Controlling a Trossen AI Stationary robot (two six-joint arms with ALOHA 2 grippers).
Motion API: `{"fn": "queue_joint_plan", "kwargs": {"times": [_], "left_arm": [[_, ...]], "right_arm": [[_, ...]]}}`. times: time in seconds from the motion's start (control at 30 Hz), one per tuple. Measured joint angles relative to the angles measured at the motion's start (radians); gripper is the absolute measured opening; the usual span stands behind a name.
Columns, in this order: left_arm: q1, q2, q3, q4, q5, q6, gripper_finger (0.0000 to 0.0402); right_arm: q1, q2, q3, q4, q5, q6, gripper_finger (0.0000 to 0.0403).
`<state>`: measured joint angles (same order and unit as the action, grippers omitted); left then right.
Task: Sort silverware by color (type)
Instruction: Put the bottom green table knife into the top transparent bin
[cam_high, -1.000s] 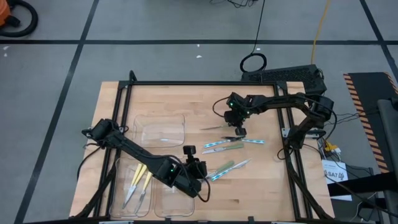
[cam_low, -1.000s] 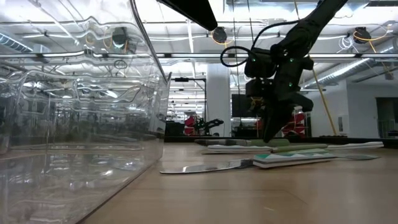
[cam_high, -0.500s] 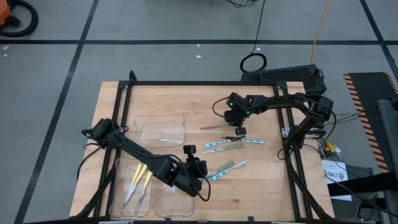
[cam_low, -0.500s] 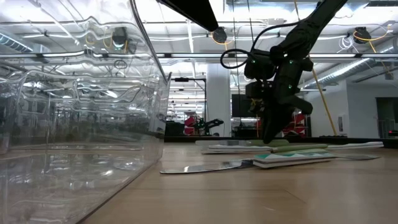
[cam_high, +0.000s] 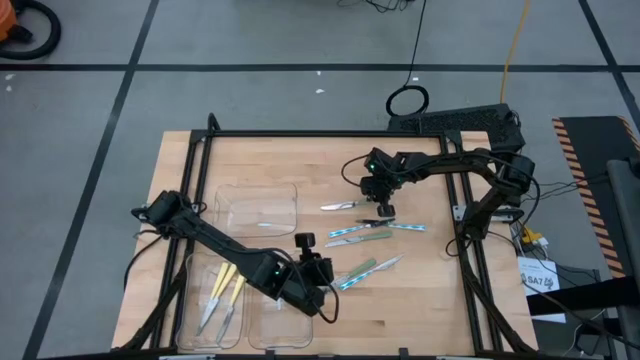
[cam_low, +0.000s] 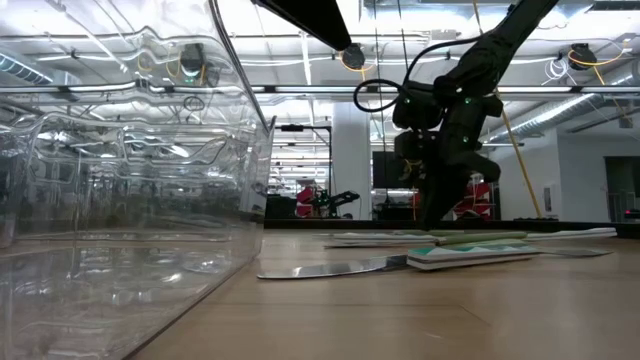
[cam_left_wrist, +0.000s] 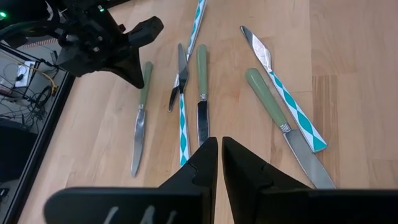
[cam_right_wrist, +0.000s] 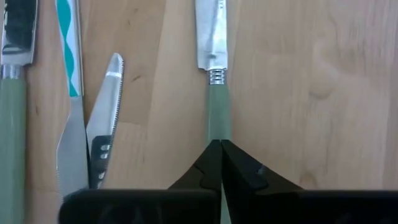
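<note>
My right gripper (cam_right_wrist: 219, 144) is at the middle of the table (cam_high: 300, 160), shut and empty above a pale green knife (cam_high: 340, 205). The knife's metal blade (cam_right_wrist: 211, 31) points toward the table's left edge. Other silverware lies loose close by: a green-handled knife (cam_left_wrist: 201, 68), blue patterned pieces (cam_left_wrist: 292, 112) and a green knife (cam_left_wrist: 264, 96). Three yellow utensils (cam_high: 222, 292) lie in a clear tray (cam_high: 200, 330) at the near left. My left gripper (cam_left_wrist: 219, 146) hangs shut and empty above the table, near the loose pieces. My right gripper is just above the green knife's handle (cam_right_wrist: 216, 124), back from the ferrule (cam_right_wrist: 216, 76). The fingers slant down from the table's right side, and the knife runs straight on ahead of them. The fingers hide the handle's end. The blade seems to lie flat on the wood.
A second clear tray (cam_high: 262, 190) stands at the far left with a light blue piece (cam_high: 265, 225) in it. A third tray (cam_high: 262, 335) sits under my left arm. In the low view a tray wall (cam_low: 130, 200) fills the left. A black frame (cam_high: 330, 134) rims the table.
</note>
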<state>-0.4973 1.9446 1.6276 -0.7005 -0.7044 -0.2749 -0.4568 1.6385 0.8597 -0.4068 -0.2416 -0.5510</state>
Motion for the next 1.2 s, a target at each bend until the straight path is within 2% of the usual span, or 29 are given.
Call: {"fn": "queue_joint_plan", "kwargs": {"times": [0.2,0.3,0.43,0.6,0.73,0.83,1.1,1.2], "left_arm": [[0.0,0.0,0.0,-0.001,0.0,0.0,0.0033],[0.001,0.0,0.0,-0.001,0.0,0.001,0.0033],[0.0,0.0,0.0,-0.001,0.0,0.002,0.0033],[0.008,0.0,0.0,-0.001,0.0,0.002,0.0033],[0.013,0.0,0.0,-0.002,0.001,0.0,0.0033],[0.013,0.0,0.0,-0.003,0.013,-0.005,0.0033],[0.013,0.0,0.0,-0.005,0.017,-0.008,0.0033],[0.013,0.0,0.0,-0.005,0.018,-0.008,0.0033]], "right_arm": [[0.021,-0.03,-0.003,-0.01,0.024,0.096,0.0024],[0.062,-0.048,-0.004,0.015,0.104,0.119,0.0054],[0.116,-0.054,-0.003,0.078,0.141,0.148,0.011],[0.157,0.004,-0.002,0.196,0.142,0.173,0.0172],[0.155,0.074,0.002,0.22,0.147,0.177,0.019],[0.155,0.103,0.004,0.2,0.15,0.184,0.0172],[0.156,0.072,0.002,0.156,0.132,0.175,0.004],[0.158,0.036,0.001,0.145,0.112,0.175,0.0017]]}}
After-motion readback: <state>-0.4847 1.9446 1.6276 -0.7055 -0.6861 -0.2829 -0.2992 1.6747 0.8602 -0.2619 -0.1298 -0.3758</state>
